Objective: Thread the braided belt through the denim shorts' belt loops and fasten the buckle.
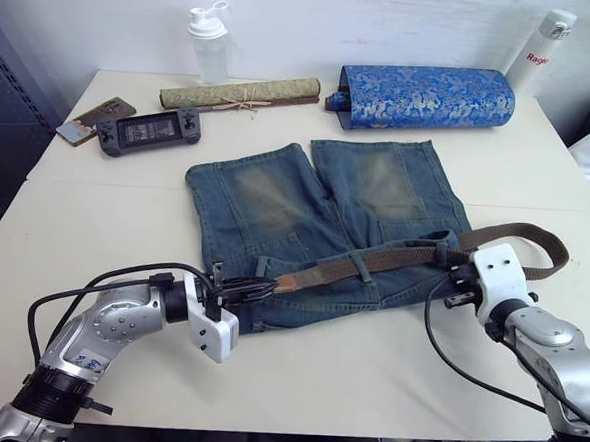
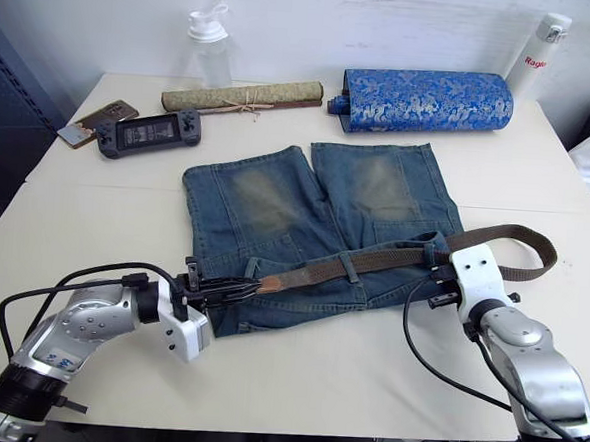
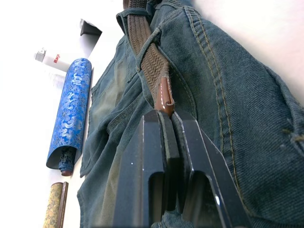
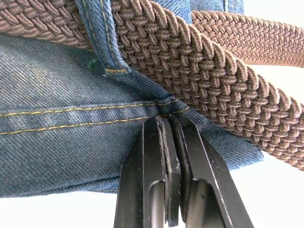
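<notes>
I am working with the denim shorts (image 1: pixel 315 222) lying flat mid-desk, waistband toward me, legs pointing away. The braided belt (image 1: pixel 373 258) is running along the waistband, passing under at least one of the belt loops (image 1: pixel 368 269) near the middle; on the right it is sweeping off the shorts in a slack bend (image 1: pixel 534 246) over bare desk. I cannot make out the buckle.

Left pincer (image 1: pixel 256 287): fingers clenched on the tan leather end tab (image 3: pixel 165 97), as the left wrist view is showing. Right pincer (image 2: pixel 440 280): fingers pressed together at the right end of the waistband; the right wrist view is showing denim pinched just below the belt, the strap itself lying free above the fingertips.

Step in hand, as I am judging it: drawing the tab leftward through the remaining loops while the right pincer is anchoring the cloth. To do it well I am planning to pull low and along the waistband line, not upward, so the shorts are not bunching, and to keep the tab flat so it is meeting the next loop squarely.

Room: open desk (image 1: pixel 346 374) near me and to the left of the shorts. Far side is crowded: blue brocade roll (image 1: pixel 428 97), tan scroll (image 1: pixel 240 94), handheld console (image 1: pixel 148 132), bottle (image 1: pixel 209 43). The desk's near edge is lying close under both arms.
</notes>
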`<state>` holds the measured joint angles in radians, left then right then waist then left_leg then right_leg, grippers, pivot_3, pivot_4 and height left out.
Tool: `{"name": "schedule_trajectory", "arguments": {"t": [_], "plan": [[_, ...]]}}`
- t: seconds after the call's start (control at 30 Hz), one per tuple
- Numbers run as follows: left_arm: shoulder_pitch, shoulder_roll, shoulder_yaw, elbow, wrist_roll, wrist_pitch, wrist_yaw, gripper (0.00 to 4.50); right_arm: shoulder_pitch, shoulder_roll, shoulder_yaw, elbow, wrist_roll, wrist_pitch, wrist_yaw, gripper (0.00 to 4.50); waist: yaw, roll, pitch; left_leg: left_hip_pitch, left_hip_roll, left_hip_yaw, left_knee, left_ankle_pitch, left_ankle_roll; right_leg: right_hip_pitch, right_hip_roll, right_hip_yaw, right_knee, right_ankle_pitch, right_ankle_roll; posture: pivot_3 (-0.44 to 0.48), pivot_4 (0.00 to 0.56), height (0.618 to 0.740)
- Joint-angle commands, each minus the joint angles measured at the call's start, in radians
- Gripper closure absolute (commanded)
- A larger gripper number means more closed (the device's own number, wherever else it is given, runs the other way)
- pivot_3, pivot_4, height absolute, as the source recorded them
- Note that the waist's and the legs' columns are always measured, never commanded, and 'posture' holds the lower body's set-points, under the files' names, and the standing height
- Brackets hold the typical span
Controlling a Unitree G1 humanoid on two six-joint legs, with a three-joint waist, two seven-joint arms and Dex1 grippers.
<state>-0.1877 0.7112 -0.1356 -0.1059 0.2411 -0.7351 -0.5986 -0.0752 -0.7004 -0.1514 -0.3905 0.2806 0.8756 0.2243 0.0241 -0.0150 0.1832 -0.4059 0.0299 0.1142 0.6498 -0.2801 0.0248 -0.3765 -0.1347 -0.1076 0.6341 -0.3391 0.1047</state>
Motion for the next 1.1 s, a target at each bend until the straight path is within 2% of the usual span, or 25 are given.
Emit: {"name": "schedule_trajectory", "arguments": {"t": [0.03, 0.13, 0.17, 0.2, 0.27, 0.33, 0.43, 0.5, 0.57, 0.63, 0.67, 0.7, 0.73, 0.9, 1.0, 1.1], "plan": [[-0.006, 0.009, 0.009, -0.019, -0.026, -0.011, 0.004, 4.5, -0.004, 0.025, -0.101, -0.044, 0.048, 0.047, 0.023, 4.44, 0.0, 0.0, 0.0, 0.0, 0.0, 0.0, 0.0, 0.0, 0.0, 0.0, 0.0, 0.0, 0.0, 0.0, 0.0, 0.0, 0.15, 0.717], [-0.006, 0.008, 0.012, -0.023, -0.028, -0.008, 0.004, 4.5, -0.018, 0.054, -0.204, -0.101, 0.122, 0.111, 0.034, 4.44, -0.001, 0.001, 0.0, 0.0, 0.0, 0.0, 0.0, 0.0, 0.0, 0.0, 0.0, 0.0, 0.0, 0.0, 0.0, 0.0, 0.15, 0.717], [-0.006, 0.008, 0.013, -0.025, -0.028, -0.008, 0.006, 4.5, -0.026, 0.066, -0.241, -0.12, 0.15, 0.142, 0.033, 3.77, -0.002, 0.001, 0.0, 0.0, 0.0, 0.0, 0.0, 0.0, 0.0, 0.0, 0.0, 0.0, 0.0, 0.0, 0.0, 0.0, 0.15, 0.717], [-0.005, 0.007, 0.014, -0.025, -0.029, -0.009, 0.006, 4.5, -0.032, 0.074, -0.264, -0.132, 0.168, 0.165, 0.031, 3.5, -0.002, 0.001, 0.0, 0.0, 0.0, 0.0, 0.0, 0.0, 0.0, 0.0, 0.001, 0.0, 0.0, 0.0, 0.0, 0.0, 0.15, 0.717], [-0.006, 0.008, 0.014, -0.026, -0.028, -0.01, 0.006, 4.5, -0.041, 0.072, -0.313, -0.173, 0.236, 0.241, 0.06, 2.43, -0.003, 0.001, 0.0, 0.0, 0.001, 0.0, 0.0, 0.0, 0.0, 0.0, 0.001, 0.0, 0.001, 0.0, 0.0, 0.0, 0.15, 0.717], [-0.005, 0.01, 0.014, -0.027, -0.03, -0.011, 0.004, 4.5, -0.06, 0.069, -0.379, -0.206, 0.3, 0.318, 0.075, 1.55, -0.004, 0.001, 0.0, 0.0, 0.001, 0.0, -0.001, -0.001, 0.001, 0.0, 0.001, 0.0, 0.0, 0.0, 0.0, 0.0, 0.15, 0.717], [-0.004, 0.013, 0.017, -0.029, -0.036, -0.012, 0.003, 4.5, -0.148, 0.067, -0.531, -0.243, 0.484, 0.517, 0.124, 0.06, -0.004, 0.001, 0.001, 0.0, 0.001, 0.0, -0.001, -0.001, 0.001, -0.001, 0.0, 0.001, 0.0, 0.0, 0.0, 0.0, 0.15, 0.717], [-0.006, 0.016, 0.02, -0.029, -0.04, -0.014, 0.003, 4.5, -0.221, 0.092, -0.613, -0.249, 0.625, 0.667, 0.151, 0.06, -0.009, 0.002, 0.001, 0.0, 0.001, 0.0, -0.001, -0.002, 0.004, -0.001, 0.0, 0.001, 0.0, 0.0, 0.0, 0.0, 0.15, 0.717], [-0.009, 0.019, 0.024, -0.03, -0.044, -0.014, 0.003, 4.5, -0.241, 0.17, -0.638, -0.233, 0.914, 0.731, 0.106, 0.06, -0.014, 0.001, 0.001, 0.0, 0.001, -0.001, -0.001, -0.003, 0.005, 0.0, 0.0, 0.002, 0.0, 0.0, -0.001, 0.0, 0.15, 0.717], [-0.016, 0.02, 0.028, -0.033, -0.05, -0.013, 0.006, 4.5, -0.112, 0.177, -0.454, -0.19, 1.407, 0.425, -0.256, 0.06, -0.021, 0.001, 0.001, 0.0, 0.003, -0.005, -0.002, -0.003, 0.004, 0.001, 0.001, 0.003, 0.0, -0.001, -0.002, 0.0, 0.15, 0.717], [-0.019, 0.02, 0.029, -0.035, -0.053, -0.013, 0.005, 4.5, -0.048, 0.178, -0.345, -0.192, 1.567, 0.292, -0.406, 0.06, -0.021, 0.001, 0.001, -0.001, 0.003, -0.006, -0.003, -0.003, 0.004, 0.001, 0.001, 0.003, 0.003, -0.001, -0.003, 0.0, 0.15, 0.717], [-0.022, 0.021, 0.031, -0.037, -0.055, -0.016, 0.007, 4.5, 0.003, 0.184, -0.254, -0.209, 1.658, 0.199, -0.484, 0.06, -0.022, 0.001, 0.001, -0.001, 0.002, -0.006, -0.003, -0.002, 0.003, 0.001, 0.001, 0.001, 0.003, -0.001, -0.003, 0.0, 0.15, 0.717], [-0.024, 0.022, 0.033, -0.038, -0.056, -0.018, 0.007, 4.5, 0.032, 0.184, -0.196, -0.233, 1.682, 0.142, -0.515, 0.06, -0.026, 0.001, 0.001, -0.002, 0.002, -0.006, -0.003, -0.002, 0.003, 0.001, 0.001, 0.001, 0.003, -0.001, -0.003, 0.0, 0.15, 0.717], [-0.024, 0.028, 0.052, -0.042, -0.071, -0.048, 0.016, 4.5, 0.088, 0.457, 0.111, -0.308, 1.692, -0.188, -0.78, 0.06, -0.034, 0.001, 0.0, 0.0, 0.001, 0.001, 0.0, -0.002, 0.005, 0.0, 0.001, 0.001, 0.002, 0.0, 0.0, 0.0, 0.15, 0.717], [-0.02, 0.027, 0.063, -0.045, -0.077, -0.059, 0.019, 4.5, 0.082, 0.561, 0.187, -0.296, 1.692, -0.274, -0.888, 0.06, -0.034, 0.001, 0.0, 0.0, 0.001, 0.001, -0.001, -0.002, 0.004, -0.001, 0.001, 0.002, 0.004, 0.0, 0.001, 0.0, 0.15, 0.717], [-0.009, 0.027, 0.077, -0.056, -0.081, -0.065, 0.021, 4.5, 0.071, 0.596, 0.205, -0.247, 1.692, -0.287, -0.94, 0.06, -0.035, 0.001, 0.0, -0.001, 0.001, 0.0, -0.001, 0.0, 0.0, -0.001, 0.001, 0.003, 0.003, 0.0, 0.0, 0.0, 0.15, 0.717]]}}
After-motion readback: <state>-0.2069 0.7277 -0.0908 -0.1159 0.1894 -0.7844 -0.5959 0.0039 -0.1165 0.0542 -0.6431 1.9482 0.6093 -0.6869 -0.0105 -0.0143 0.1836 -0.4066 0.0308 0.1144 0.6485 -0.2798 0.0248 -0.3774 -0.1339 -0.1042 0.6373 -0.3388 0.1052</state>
